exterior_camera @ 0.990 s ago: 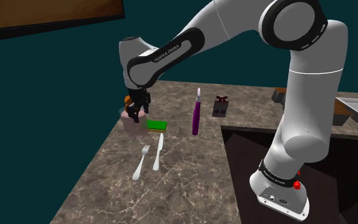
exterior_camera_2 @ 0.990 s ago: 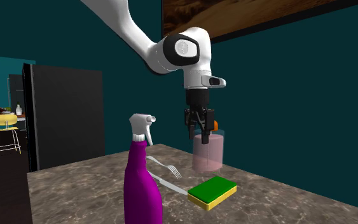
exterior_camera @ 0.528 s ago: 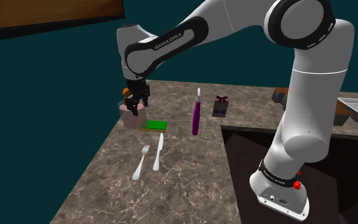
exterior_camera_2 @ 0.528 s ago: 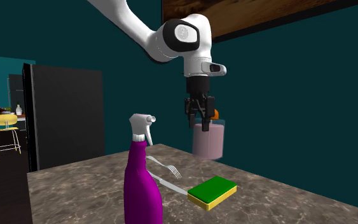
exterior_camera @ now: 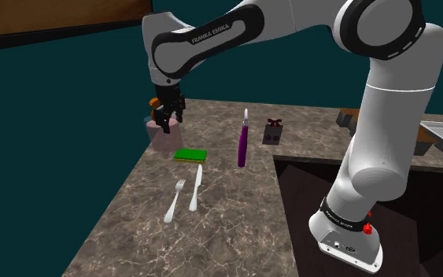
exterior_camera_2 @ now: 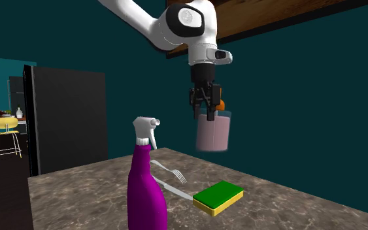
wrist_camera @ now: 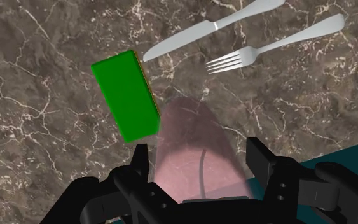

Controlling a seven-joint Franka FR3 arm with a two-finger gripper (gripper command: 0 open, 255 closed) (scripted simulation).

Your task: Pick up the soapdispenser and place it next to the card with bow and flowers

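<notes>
- My gripper (exterior_camera_2: pixel 205 115) is clamped on the top of the soap dispenser (exterior_camera_2: pixel 213 135); the pink body hangs upright below, so nothing tips.
- It's off the counter (exterior_camera: pixel 212 206), well apart from the card (exterior_camera: pixel 273 132), with the purple spray bottle (exterior_camera: pixel 242 146) between them.
- I'd guess I'm holding high to clear that bottle.

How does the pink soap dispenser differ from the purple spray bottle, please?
The soap dispenser is pale pink and see-through; the spray bottle is opaque purple. The soap dispenser is short and wide, the spray bottle tall and slim. The soap dispenser hangs above the counter, clasped at its top by the hand; the spray bottle stands on the counter, untouched. Both are roughly upright.
</notes>
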